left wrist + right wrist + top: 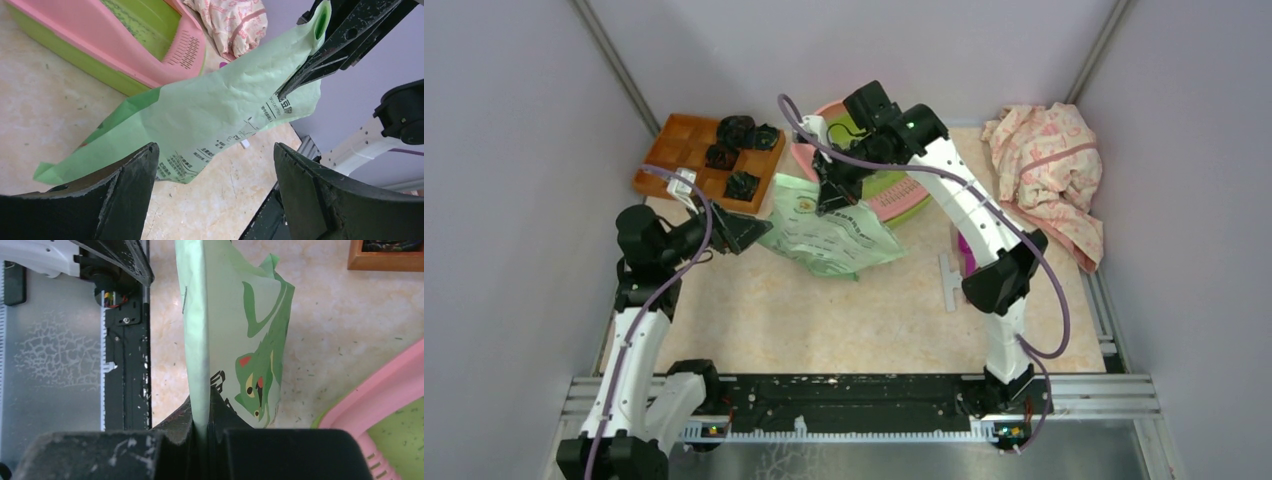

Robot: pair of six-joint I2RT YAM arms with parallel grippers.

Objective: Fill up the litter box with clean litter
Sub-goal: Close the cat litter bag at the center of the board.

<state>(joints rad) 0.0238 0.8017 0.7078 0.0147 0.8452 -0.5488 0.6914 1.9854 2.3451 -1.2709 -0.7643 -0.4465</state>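
Beige tabletop (824, 320) — our right gripper (202, 410) pinches a pale green printed plastic bag (829, 238); our left gripper (757, 232) stands spread nearby

White arms (964, 195) carry black joints (999, 280), purple cables (1056, 300) and scuffed black tool fingers (125, 200).

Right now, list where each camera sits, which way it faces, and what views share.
Top external: above and behind the bases, looking down at the table; both arms show.
Left wrist: on the left arm, facing across the table at the bag; the open left gripper frames the bottom.
Right wrist: on the right arm, looking down the bag to the tabletop; the right gripper clamps the bag's edge.
Shared: all three show the bag and the litter box, its pink rim.
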